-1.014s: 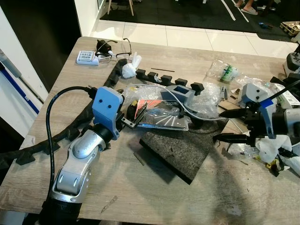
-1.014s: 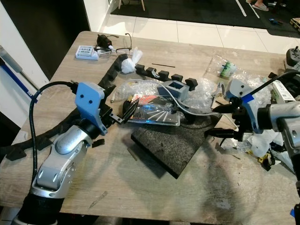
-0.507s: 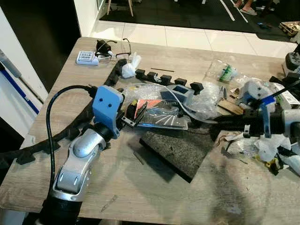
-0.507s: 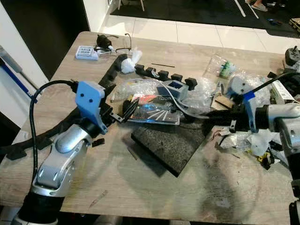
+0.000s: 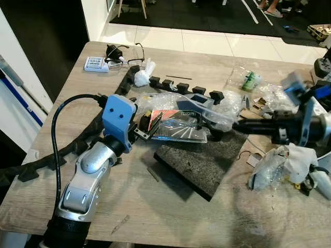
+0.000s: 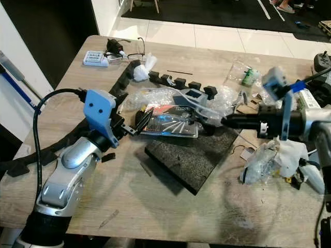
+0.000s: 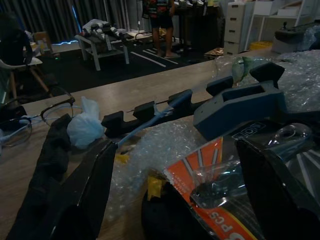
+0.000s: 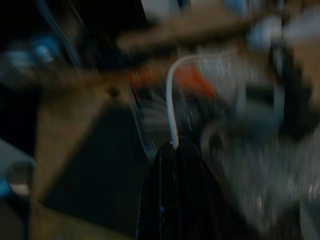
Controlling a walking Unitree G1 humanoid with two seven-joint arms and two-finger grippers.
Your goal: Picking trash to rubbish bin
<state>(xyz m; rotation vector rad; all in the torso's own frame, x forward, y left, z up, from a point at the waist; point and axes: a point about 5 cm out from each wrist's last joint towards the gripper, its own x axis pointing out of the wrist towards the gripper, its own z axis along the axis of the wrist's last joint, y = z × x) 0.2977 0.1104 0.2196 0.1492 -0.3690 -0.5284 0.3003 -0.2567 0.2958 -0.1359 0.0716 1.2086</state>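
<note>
White thin tube (image 8: 172, 97), curved, right pincer (image 8: 176, 150) pinching

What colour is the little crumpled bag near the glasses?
The crumpled bag is white, a bit bluish; the left eye view shows it best, beside the glasses.

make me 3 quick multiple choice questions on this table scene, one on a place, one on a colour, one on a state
1. Where do the glasses lie?
A. far left corner of the table
B. on the dark slab
C. near edge, right

2. What colour is the slab mid-table?
A. white
B. dark grey
C. orange

3. How is the right claw?
A. wide open
B. shut on the white tube
C. hanging below the table

Key: 1 A, they sit beside the small white box in that corner. 2 B, its speckled top is dark grey. 3 B, the right wrist view shows the tube leaving the closed fingers.
</note>
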